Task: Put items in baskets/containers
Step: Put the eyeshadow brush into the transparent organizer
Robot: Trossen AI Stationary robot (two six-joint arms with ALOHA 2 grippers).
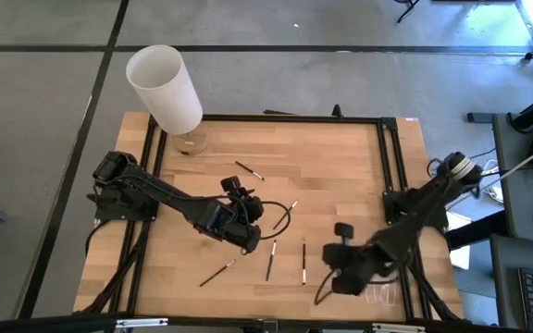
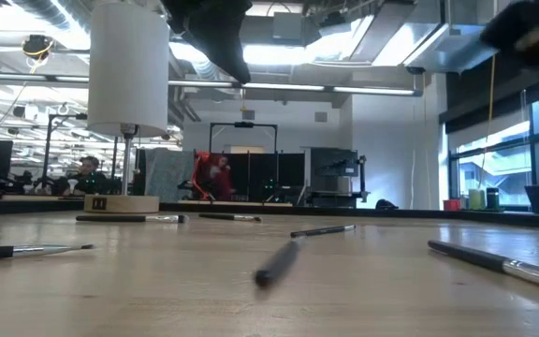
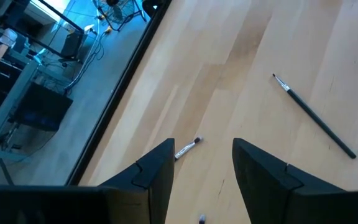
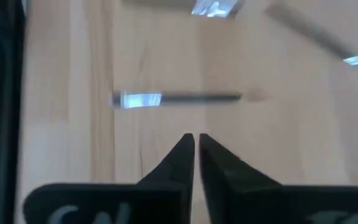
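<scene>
The wooden desk (image 1: 340, 176) fills the middle of the high view, inside a black frame. A white lamp (image 1: 165, 88) stands at its upper left corner. The left arm (image 1: 169, 199) reaches from the left edge toward the middle, and the right arm (image 1: 419, 217) comes from the right edge toward the lower right. The left hand (image 1: 246, 231) hangs over the middle of the desk, a little to the left; its two fingers (image 3: 157, 171) stand well apart and hold nothing, with bare wood between them. The right hand (image 1: 345, 268) is at the lower right of the desk; its fingers (image 4: 182, 155) are almost together and nothing is between them. In the right wrist view a brush (image 4: 176, 98) lies on the wood just ahead of the fingertips, apart from them. A clear holder (image 1: 382, 294) is faintly seen at the lower right edge of the desk, beside the right hand; what is in it I cannot tell. Several brushes lie loose on the desk: one (image 1: 249, 170) in the upper middle, one (image 1: 217, 272) at the lower left of the middle, two (image 1: 271, 260) (image 1: 303, 263) side by side in the lower middle. In the left wrist view a long brush (image 3: 314, 116) lies at the right and a short one (image 3: 188, 147) near the fingers.
</scene>
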